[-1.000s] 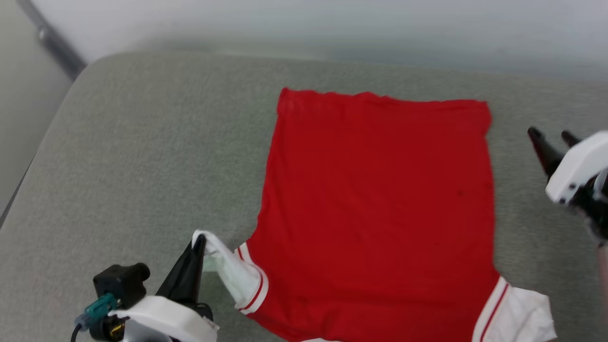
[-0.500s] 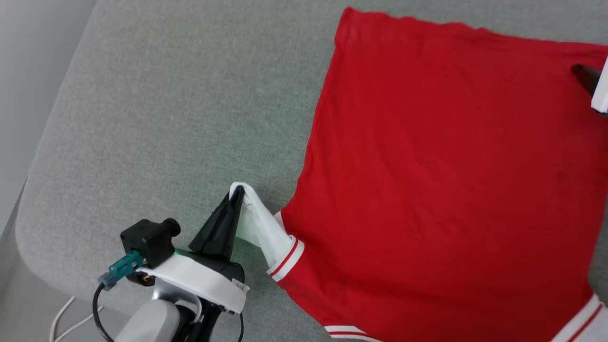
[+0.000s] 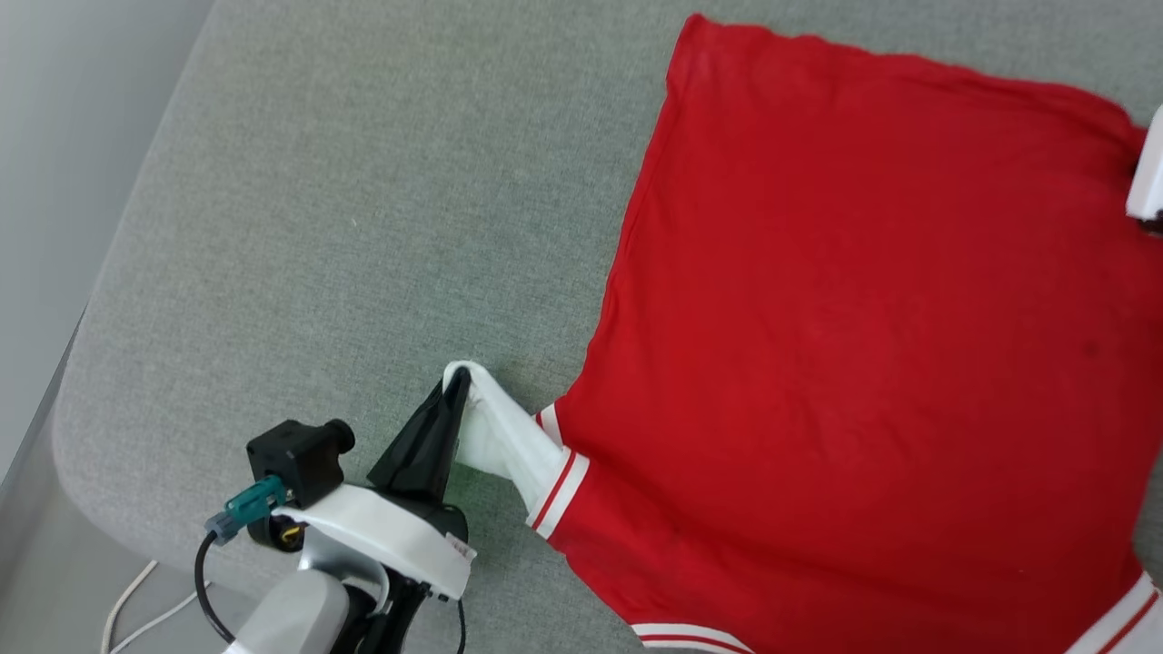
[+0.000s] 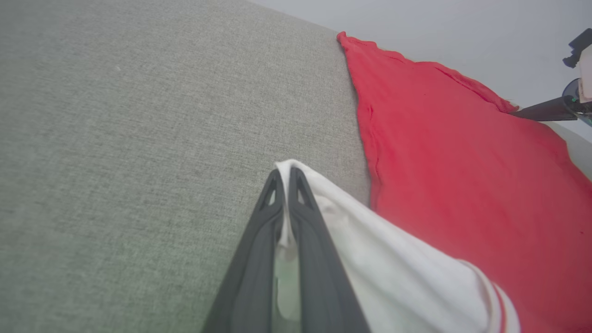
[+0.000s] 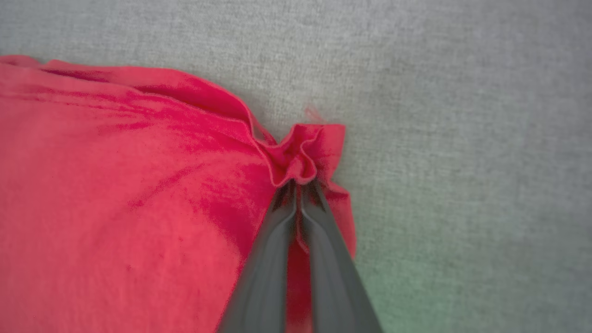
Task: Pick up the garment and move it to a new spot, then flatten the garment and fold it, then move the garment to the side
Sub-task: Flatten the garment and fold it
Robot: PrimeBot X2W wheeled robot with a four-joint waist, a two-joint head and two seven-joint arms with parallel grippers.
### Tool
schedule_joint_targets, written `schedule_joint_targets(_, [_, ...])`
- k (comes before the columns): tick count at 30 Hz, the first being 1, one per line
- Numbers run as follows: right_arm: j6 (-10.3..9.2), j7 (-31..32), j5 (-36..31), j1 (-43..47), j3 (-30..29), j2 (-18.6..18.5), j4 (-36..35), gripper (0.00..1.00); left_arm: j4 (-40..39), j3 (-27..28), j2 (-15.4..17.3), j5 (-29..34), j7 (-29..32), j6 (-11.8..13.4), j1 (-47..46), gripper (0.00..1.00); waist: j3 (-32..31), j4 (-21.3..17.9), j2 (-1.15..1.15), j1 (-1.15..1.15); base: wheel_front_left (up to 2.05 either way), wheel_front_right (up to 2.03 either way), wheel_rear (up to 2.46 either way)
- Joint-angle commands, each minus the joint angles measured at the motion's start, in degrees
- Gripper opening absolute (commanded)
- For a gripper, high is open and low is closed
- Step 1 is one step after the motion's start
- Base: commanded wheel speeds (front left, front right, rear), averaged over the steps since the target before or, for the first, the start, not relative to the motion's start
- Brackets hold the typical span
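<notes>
The garment point(image 3: 863, 318) lies spread on the grey cushion point(image 3: 363, 182), left end effector point(image 3: 457, 381) clenched on its white sleeve point(image 4: 370, 240), right end effector point(image 5: 298, 185) on a bunched hem corner point(image 5: 300, 152). Uneven lifting could slip either thin pinch.

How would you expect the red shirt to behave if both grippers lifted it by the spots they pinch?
Probably floppy: the garment bunches into folds where the right gripper pinches its corner, so it should sag between grips. Likely light: the white sleeve hangs from the left gripper by a thin pinch. It may cling to the textured grey cushion.
</notes>
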Motion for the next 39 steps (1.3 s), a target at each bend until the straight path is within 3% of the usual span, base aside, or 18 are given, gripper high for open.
schedule_joint_targets(1, [-0.02, 0.8, -0.7, 4.1, 0.6, 1.1, 2.6, 0.00, 0.5, 0.2, 0.5, -0.2, 0.4, 0.4, 1.1, 0.00, -2.9, -1.2, 0.00, 0.00, 0.00, 0.00, 0.00])
schedule_joint_targets(6, [-0.03, -1.8, 0.9, 5.2, 3.4, 0.3, 2.4, 0.00, 1.3, 1.4, 1.9, -1.0, 1.1, 2.6, 3.9, 0.00, -8.9, -4.2, 0.00, 0.00, 0.00, 0.00, 0.00])
schedule_joint_targets(11, [-0.04, -2.9, 5.0, 9.5, 9.7, -1.3, 0.2, 0.00, 1.0, 3.2, 4.1, -1.8, 2.3, 5.2, 7.5, 0.00, -14.8, -8.2, 0.00, 0.00, 0.00, 0.00, 0.00])
schedule_joint_targets(19, [-0.03, -1.8, 16.1, 24.3, 17.7, -6.6, -10.9, 0.00, -1.5, 5.8, 7.6, -3.4, 4.7, 9.3, 15.1, 0.00, -21.1, -15.3, 0.00, 0.00, 0.00, 0.00, 0.00])
schedule_joint_targets(26, [-0.04, 1.5, 21.9, 45.4, 14.6, -9.0, -25.6, 0.00, -3.1, 7.7, 9.5, -4.9, 6.5, 12.2, 19.5, 0.00, -23.5, -19.8, 0.00, 0.00, 0.00, 0.00, 0.00])
schedule_joint_targets(32, [-0.04, 3.2, 22.2, 62.8, 7.7, -4.4, -35.9, 0.00, -4.1, 8.8, 11.1, -5.5, 7.1, 13.7, 22.2, 0.00, -24.2, -22.7, 0.00, 0.00, 0.00, 0.00, 0.00])
schedule_joint_targets(34, [-0.04, 3.1, 22.1, 64.9, 6.8, -2.9, -37.2, 0.00, -4.3, 8.9, 11.3, -5.5, 7.3, 13.9, 22.4, 0.00, -24.2, -23.1, 0.00, 0.00, 0.00, 0.00, 0.00])
schedule_joint_targets(35, [-0.03, 2.7, 22.1, 66.8, 5.9, -1.4, -38.2, 0.18, -4.5, 8.9, 11.4, -5.4, 7.3, 14.0, 22.6, 0.00, -24.2, -23.5, 0.00, 0.00, 0.00, 0.00, 0.00])
schedule_joint_targets(36, [-0.03, 2.4, 22.1, 68.5, 5.2, -0.1, -39.2, 0.48, -4.7, 8.9, 11.4, -5.4, 7.4, 14.0, 22.7, 0.00, -24.1, -23.8, 0.00, 0.00, 0.00, 0.00, 0.00])
schedule_joint_targets(37, [-0.04, 1.9, 21.8, 69.9, 4.5, 1.0, -40.0, 0.94, -4.9, 8.9, 11.5, -5.5, 7.4, 14.2, 22.9, 0.00, -24.0, -24.1, 0.00, 0.00, 0.00, 0.00, 0.00])
schedule_joint_targets(38, [-0.03, 1.1, 21.7, 70.7, 3.9, 2.2, -40.9, 1.00, -5.1, 8.9, 11.6, -5.5, 7.6, 14.3, 23.0, 0.00, -23.9, -24.4, 0.00, 0.00, 0.00, 0.00, 0.00])
schedule_joint_targets(39, [-0.03, 0.1, 21.7, 71.4, 3.5, 3.3, -41.6, 1.00, -5.4, 8.9, 11.7, -5.5, 7.7, 14.3, 22.9, 0.00, -23.9, -24.6, 0.00, 0.00, 0.00, 0.00, 0.00])
